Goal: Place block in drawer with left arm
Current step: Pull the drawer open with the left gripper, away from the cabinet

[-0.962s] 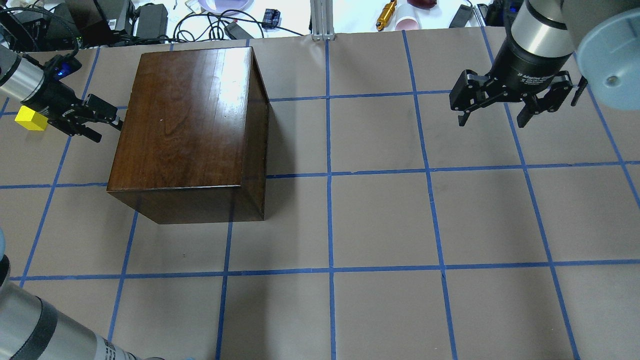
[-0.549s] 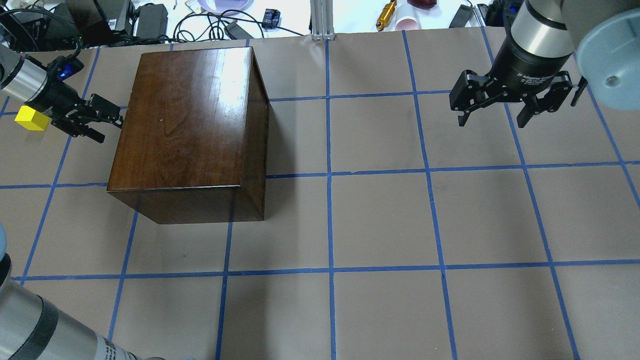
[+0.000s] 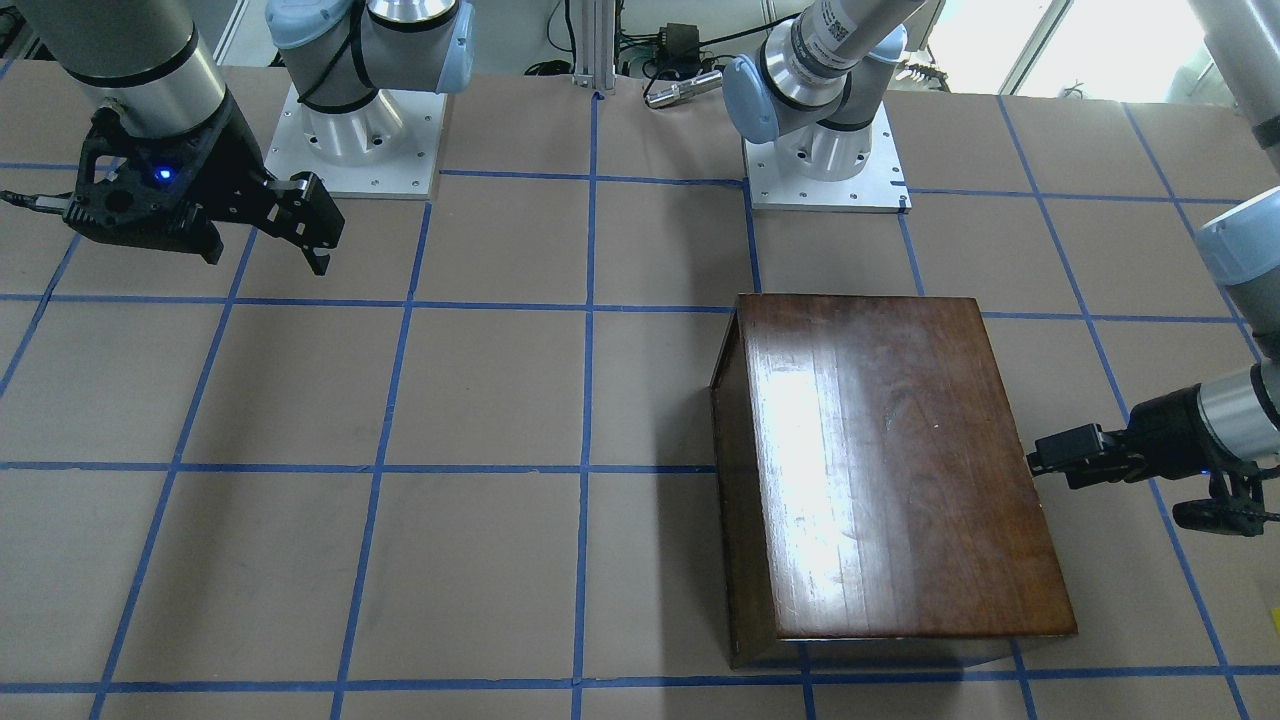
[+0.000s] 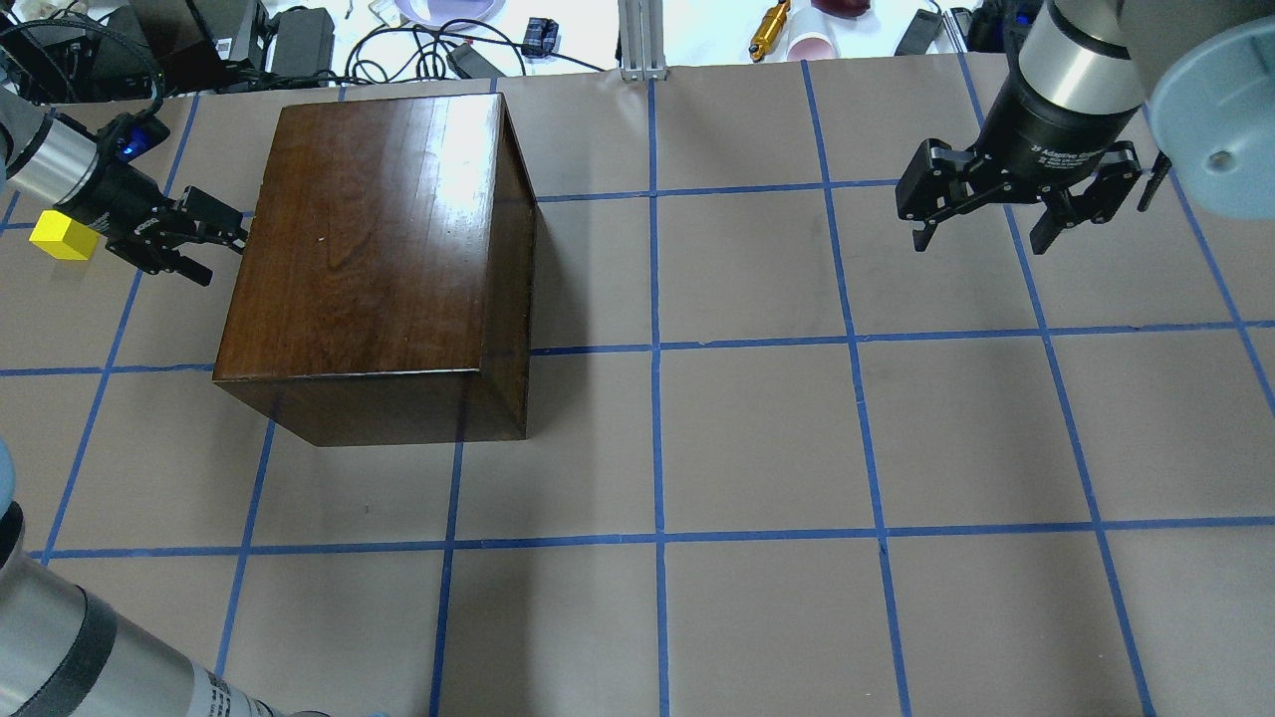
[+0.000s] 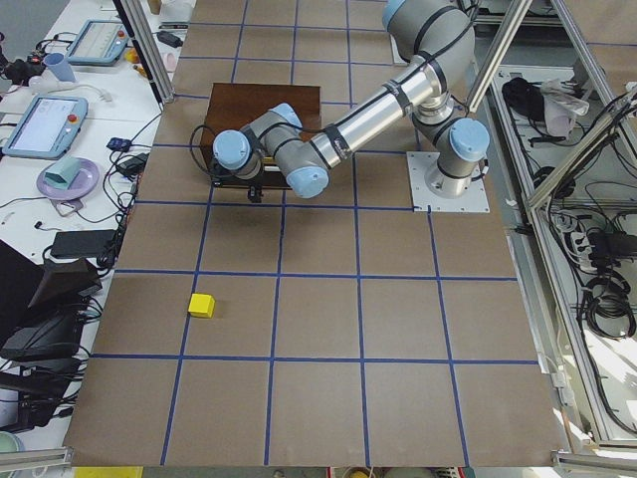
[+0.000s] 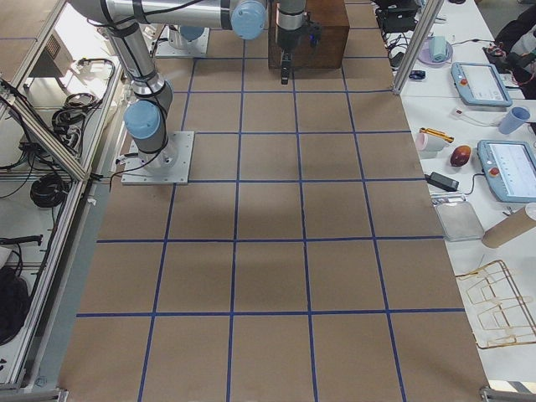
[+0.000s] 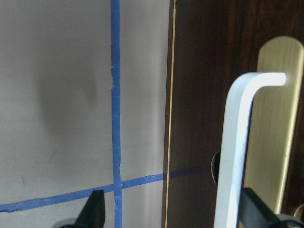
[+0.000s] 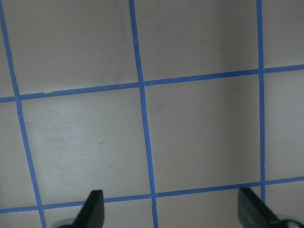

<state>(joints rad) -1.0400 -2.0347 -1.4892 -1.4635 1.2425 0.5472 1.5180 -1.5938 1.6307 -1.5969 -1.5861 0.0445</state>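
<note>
The block (image 4: 62, 235) sits on the tabletop (image 4: 757, 438), untouched, at about 9 o'clock from the box (image 4: 379, 249) in the overhead view and apart from it. The drawer (image 7: 204, 95) is shut, its dark front flush with the box. The left tool (image 4: 217, 249) is at that face, level with the metal pull (image 7: 235, 152). Its fingers are spread, and the pull stands between them, nearer one finger, not yet pinched.

So the step in hand looks like opening the drawer, with the block pickup to come. Next the fingers likely need to close on the pull, then draw straight out toward 9 o'clock, stopping short of the block.

The right tool (image 4: 981, 234) hangs open over bare tabletop at about 3 o'clock from the box, well apart. White print on its collar seems to read "2F Adaptive"; the rest is too small to read.
</note>
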